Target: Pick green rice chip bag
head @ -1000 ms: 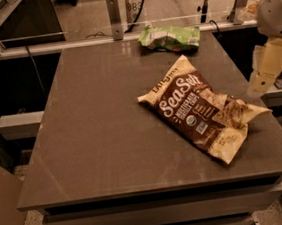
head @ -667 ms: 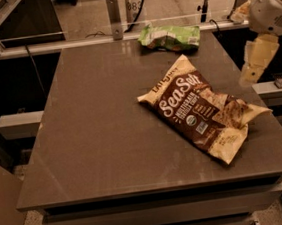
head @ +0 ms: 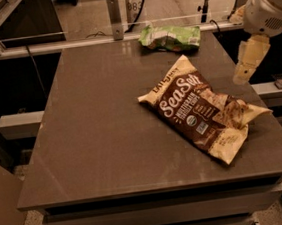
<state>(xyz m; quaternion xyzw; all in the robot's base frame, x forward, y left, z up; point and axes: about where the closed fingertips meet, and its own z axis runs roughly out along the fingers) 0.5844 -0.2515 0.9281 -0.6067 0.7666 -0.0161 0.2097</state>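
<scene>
Only the camera view is given. On the dark grey table (head: 98,134), the green rice chip bag (head: 169,37) lies crumpled at the far edge, at about 1 o'clock from the table's middle, just in front of the metal rail (head: 48,46) that runs along that edge. An upright post (head: 114,14) stands on the rail at 10 o'clock from the bag, and a black cable (head: 204,2) hangs behind it at 1 o'clock.

The larger brown-and-cream Sea Salt chip bag (head: 201,110) lies slantwise at 3 to 4 o'clock from the middle. It is apart from the green bag, at 5 o'clock from it, with its near end creased.

The gripper (head: 242,73) hangs over the table's right edge, at 4 o'clock from the green bag and well apart from it. It points down and touches neither bag. Whether it is released or clenched cannot be told.
</scene>
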